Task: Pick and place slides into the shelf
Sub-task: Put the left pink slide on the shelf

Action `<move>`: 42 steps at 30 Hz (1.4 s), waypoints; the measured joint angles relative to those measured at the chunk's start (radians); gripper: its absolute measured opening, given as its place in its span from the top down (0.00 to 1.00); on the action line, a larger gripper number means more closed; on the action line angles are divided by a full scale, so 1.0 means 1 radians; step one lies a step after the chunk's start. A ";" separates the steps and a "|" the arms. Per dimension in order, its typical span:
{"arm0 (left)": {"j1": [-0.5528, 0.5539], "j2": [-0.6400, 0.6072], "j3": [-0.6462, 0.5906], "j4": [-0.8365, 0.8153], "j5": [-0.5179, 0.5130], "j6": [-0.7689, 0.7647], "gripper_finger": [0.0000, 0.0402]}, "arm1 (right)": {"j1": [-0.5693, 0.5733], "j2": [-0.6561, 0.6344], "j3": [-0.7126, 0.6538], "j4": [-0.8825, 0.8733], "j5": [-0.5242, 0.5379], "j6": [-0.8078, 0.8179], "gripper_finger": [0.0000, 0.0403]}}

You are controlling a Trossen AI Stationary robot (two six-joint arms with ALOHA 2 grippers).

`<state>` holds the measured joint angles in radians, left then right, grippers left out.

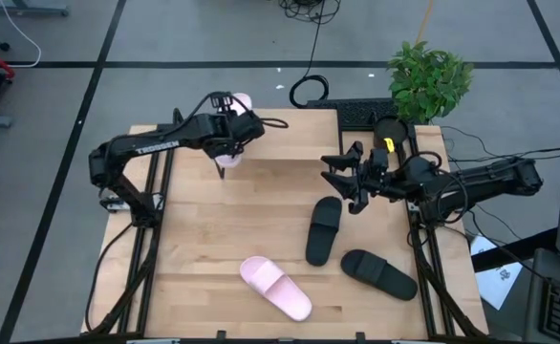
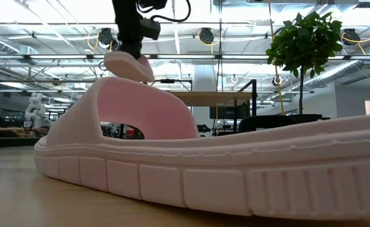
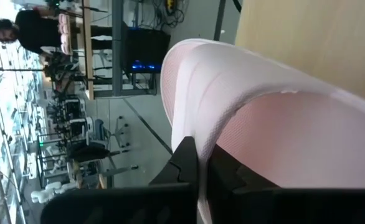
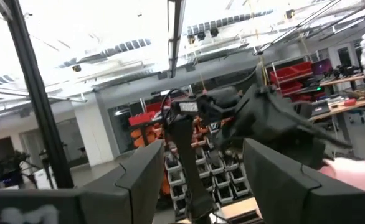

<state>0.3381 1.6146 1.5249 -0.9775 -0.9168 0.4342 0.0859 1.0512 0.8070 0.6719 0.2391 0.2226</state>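
Upper left of the high view: left gripper [image 1: 230,129] clenched on a pale pink slide [image 1: 233,122], raised above the wooden table [image 1: 194,248]; the left wrist view shows its dark fingers [image 3: 185,163] pinching the smooth, rounded foam edge. Lower centre: second pink slide [image 1: 275,287], sole ribbed in blocks. Right of centre: two matte black slides [image 1: 324,229] [image 1: 378,273] lying flat. Right gripper [image 1: 347,178] hangs above them, jaws half open, holding nothing
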 joint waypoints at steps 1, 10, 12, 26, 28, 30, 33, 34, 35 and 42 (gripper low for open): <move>0.000 0.000 -0.003 0.001 0.000 -0.006 1.00 | -0.005 0.000 0.000 0.006 -0.001 0.000 0.48; 0.026 0.017 -0.005 0.059 0.027 0.012 1.00 | -0.014 0.000 0.000 0.018 -0.004 0.000 0.48; 0.041 0.026 -0.003 0.059 0.035 0.000 1.00 | -0.014 0.000 0.000 0.018 -0.004 0.000 0.48; 0.102 0.064 -0.005 0.069 0.113 0.000 1.00 | -0.014 0.000 0.000 0.016 -0.004 0.000 0.48; 0.105 0.072 -0.005 0.067 0.113 0.001 1.00 | -0.014 0.000 0.000 0.016 -0.004 -0.002 0.48; 0.109 0.078 -0.005 0.063 0.115 0.002 1.00 | -0.014 0.000 0.000 0.016 -0.004 -0.003 0.48; 0.114 0.090 -0.004 0.066 0.112 0.002 1.00 | -0.014 0.000 0.000 0.015 -0.004 -0.003 0.48; 0.116 0.091 -0.005 0.061 0.113 0.002 1.00 | -0.014 0.000 0.000 0.015 -0.004 -0.003 0.48; 0.118 0.091 -0.005 0.063 0.113 0.004 1.00 | -0.014 0.000 0.000 0.015 -0.004 -0.003 0.48; 0.140 0.088 -0.005 0.064 0.109 0.003 1.00 | -0.014 0.000 0.000 0.012 -0.004 -0.003 0.48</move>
<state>0.4779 1.7027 1.5204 -0.9134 -0.8074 0.4370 0.0715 1.0512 0.8070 0.6842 0.2352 0.2192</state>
